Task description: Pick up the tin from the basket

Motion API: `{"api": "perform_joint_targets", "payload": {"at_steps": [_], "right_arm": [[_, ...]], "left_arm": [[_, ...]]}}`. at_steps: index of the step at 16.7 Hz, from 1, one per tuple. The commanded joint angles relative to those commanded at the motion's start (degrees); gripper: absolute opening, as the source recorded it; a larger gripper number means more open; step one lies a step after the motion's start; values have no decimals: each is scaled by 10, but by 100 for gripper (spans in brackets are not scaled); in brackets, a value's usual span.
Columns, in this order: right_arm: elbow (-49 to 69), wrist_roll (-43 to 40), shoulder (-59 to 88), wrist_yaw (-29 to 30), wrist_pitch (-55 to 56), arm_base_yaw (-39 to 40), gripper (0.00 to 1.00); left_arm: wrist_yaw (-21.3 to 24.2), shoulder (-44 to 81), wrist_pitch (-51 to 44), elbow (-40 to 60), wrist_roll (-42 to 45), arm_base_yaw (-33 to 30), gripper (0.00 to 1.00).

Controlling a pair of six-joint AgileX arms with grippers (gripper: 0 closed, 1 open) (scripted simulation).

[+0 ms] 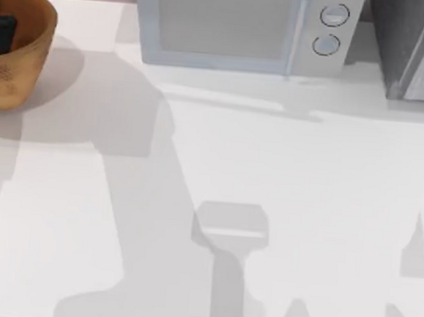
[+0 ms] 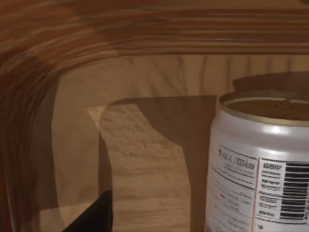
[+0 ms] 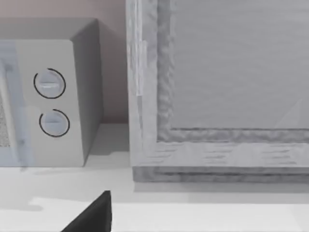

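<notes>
The round orange-brown basket (image 1: pixel 19 48) stands at the table's far left back corner. My left gripper (image 1: pixel 0 33) reaches down inside it as a dark shape near the left wall. In the left wrist view the tin (image 2: pixel 260 164) stands upright on the basket's wooden floor, close by, with a dull gold top and a white side bearing a barcode and print. The ribbed basket wall (image 2: pixel 96 29) curves behind it. A dark edge of the left gripper (image 2: pixel 91 217) sits off to the tin's side, apart from it. My right arm stays parked, and a dark corner of its gripper (image 3: pixel 91 215) shows in its wrist view.
A grey-white microwave (image 1: pixel 237 25) with two round knobs stands at the back middle, also seen as the microwave (image 3: pixel 53 96) from the right wrist. A grey textured box (image 1: pixel 419 50) stands at the back right. White tabletop (image 1: pixel 267 207) spreads in front.
</notes>
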Motion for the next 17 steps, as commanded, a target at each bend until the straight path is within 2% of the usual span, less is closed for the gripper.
{"api": "perform_joint_targets", "payload": {"at_steps": [12,17], "right_arm": [[0,0,0,0,0,0,100],[0,0,0,0,0,0,100]], "left_arm": [[0,0,0,0,0,0,2],[0,0,0,0,0,0,0]]}}
